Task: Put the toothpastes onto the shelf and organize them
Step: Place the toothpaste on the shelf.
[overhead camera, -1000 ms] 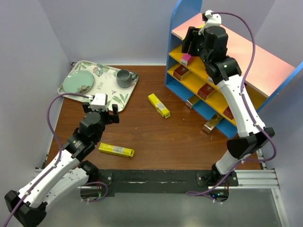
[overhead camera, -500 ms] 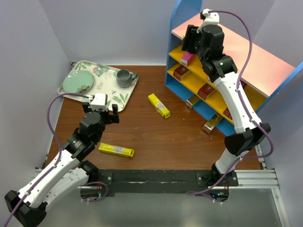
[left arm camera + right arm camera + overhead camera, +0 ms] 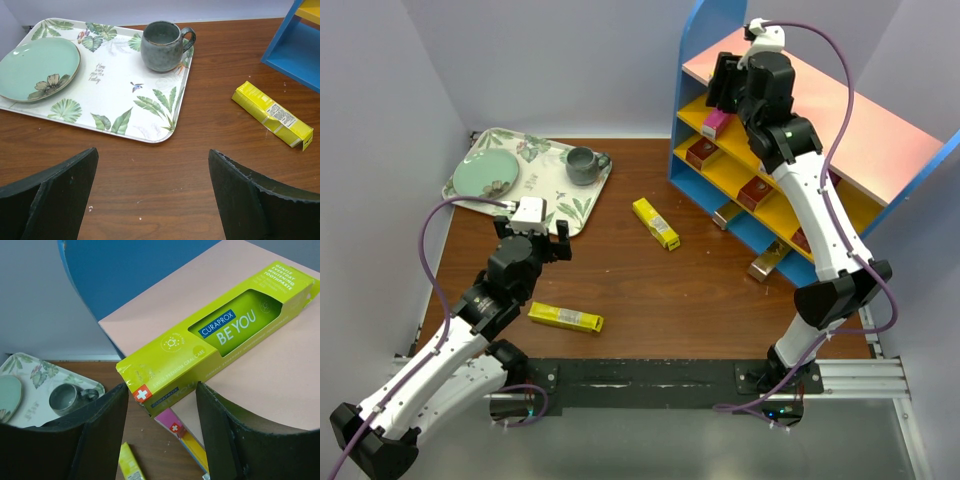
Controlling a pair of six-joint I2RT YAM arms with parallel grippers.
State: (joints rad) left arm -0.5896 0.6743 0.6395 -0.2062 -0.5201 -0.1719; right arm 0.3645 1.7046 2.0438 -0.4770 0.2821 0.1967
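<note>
Two yellow toothpastes lie on the table: the near yellow carton (image 3: 565,318) beside the left arm and the far yellow carton (image 3: 655,222) mid-table. The left gripper (image 3: 533,238) hovers just near of the floral tray (image 3: 542,170), spread wide and holding nothing. The tray carries one plate (image 3: 485,177) and one mug (image 3: 582,165). Far right, the shelf (image 3: 880,130) shows one pink carton (image 3: 714,123) and three dark red cartons (image 3: 700,152) (counted from above). Only the right wrist view shows the lime carton (image 3: 220,335) lying on the pink top board, its near end pinched by the right gripper (image 3: 161,386).
</note>
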